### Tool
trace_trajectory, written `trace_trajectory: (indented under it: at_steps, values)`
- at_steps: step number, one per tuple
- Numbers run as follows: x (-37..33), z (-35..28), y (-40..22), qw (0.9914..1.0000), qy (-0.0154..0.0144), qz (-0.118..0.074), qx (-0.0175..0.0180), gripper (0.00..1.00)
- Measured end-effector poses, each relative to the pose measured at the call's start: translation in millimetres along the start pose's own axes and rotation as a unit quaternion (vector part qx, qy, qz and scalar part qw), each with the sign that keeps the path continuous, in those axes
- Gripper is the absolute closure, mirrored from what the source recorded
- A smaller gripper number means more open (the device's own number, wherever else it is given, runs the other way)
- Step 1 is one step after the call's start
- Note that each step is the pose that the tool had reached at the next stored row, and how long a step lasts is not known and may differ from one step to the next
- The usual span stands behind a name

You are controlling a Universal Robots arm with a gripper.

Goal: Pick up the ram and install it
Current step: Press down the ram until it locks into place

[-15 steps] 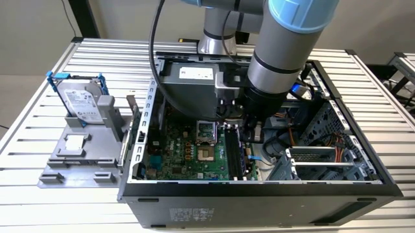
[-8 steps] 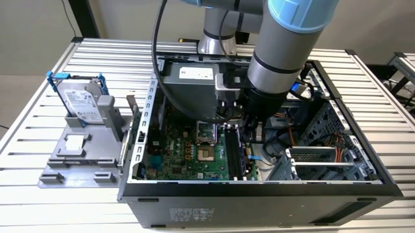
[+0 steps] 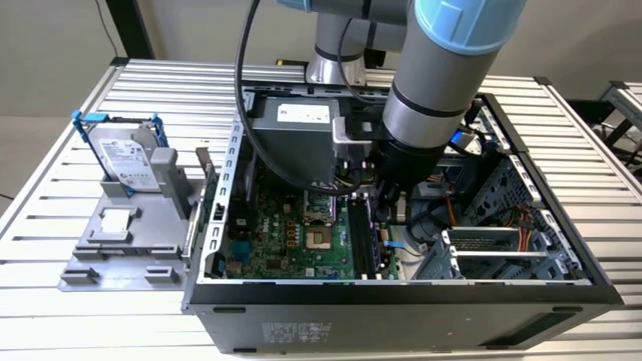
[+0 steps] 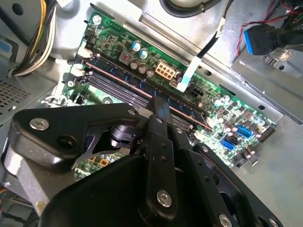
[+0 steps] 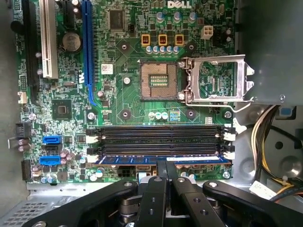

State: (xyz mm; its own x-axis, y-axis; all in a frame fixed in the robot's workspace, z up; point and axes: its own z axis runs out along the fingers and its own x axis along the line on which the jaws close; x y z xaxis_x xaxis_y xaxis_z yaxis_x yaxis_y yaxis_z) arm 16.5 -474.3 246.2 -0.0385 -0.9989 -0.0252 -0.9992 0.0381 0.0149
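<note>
The arm is reaching down into the open computer case (image 3: 401, 289) on the slatted worktop (image 3: 90, 316), with its end effector (image 5: 165, 166) right over the memory slots (image 5: 161, 139) of the motherboard (image 5: 128, 101). The ram (image 5: 163, 160) stands on edge in the outermost slot, nearest the board's edge, and the two fingers are closed together on its top edge at mid-length, pinching it. I'd worry it isn't fully seated: if the stick sits a little skewed against the end latches, pressing down could jam it or flex the board. The hard drive (image 3: 128, 159) waits outside on its grey stand
</note>
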Motion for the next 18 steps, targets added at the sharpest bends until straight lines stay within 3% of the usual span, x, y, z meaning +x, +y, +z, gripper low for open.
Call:
trace_trajectory:
  at_steps: [6,18]
  values:
    - [0.2,4.9,0.0,1.00000,0.0000,0.000,0.0012,1.00]
    - [0.9,24.7,-0.2,1.00000,0.0008,0.000,0.0011,1.00]
